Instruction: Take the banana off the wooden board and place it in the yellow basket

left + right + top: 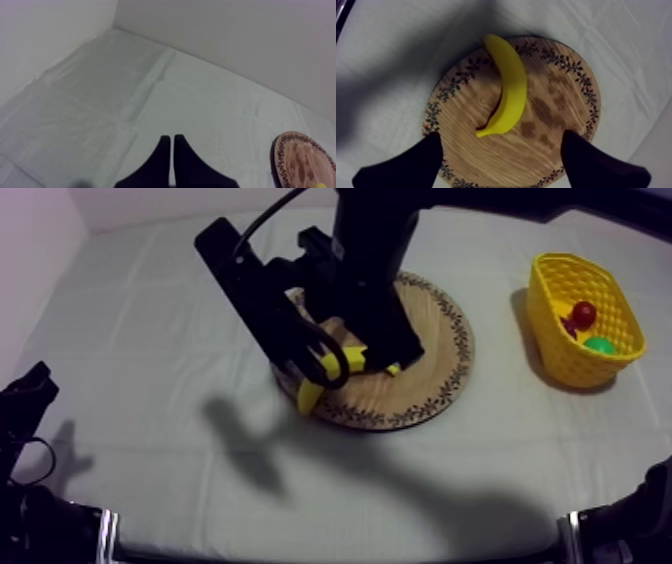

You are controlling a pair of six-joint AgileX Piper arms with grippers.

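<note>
The yellow banana [508,95] lies on the round wooden board [546,150], one end reaching over the patterned rim. My right gripper [502,144] hangs above it, open, with a black finger on each side of the banana's near end and nothing held. In the top view the right arm comes in from the upper right and covers much of the board [420,388]; the right gripper [322,360] sits over the banana [310,393]. The yellow basket [560,353] stands at the right. My left gripper [170,139] is shut on nothing and rests low at the left [28,393].
Inside the basket lie a small red fruit [583,314] and a green thing [600,345]. The board's rim [302,160] shows beside my left gripper. Bare cloth stretches between the board and the basket and across the table's left half.
</note>
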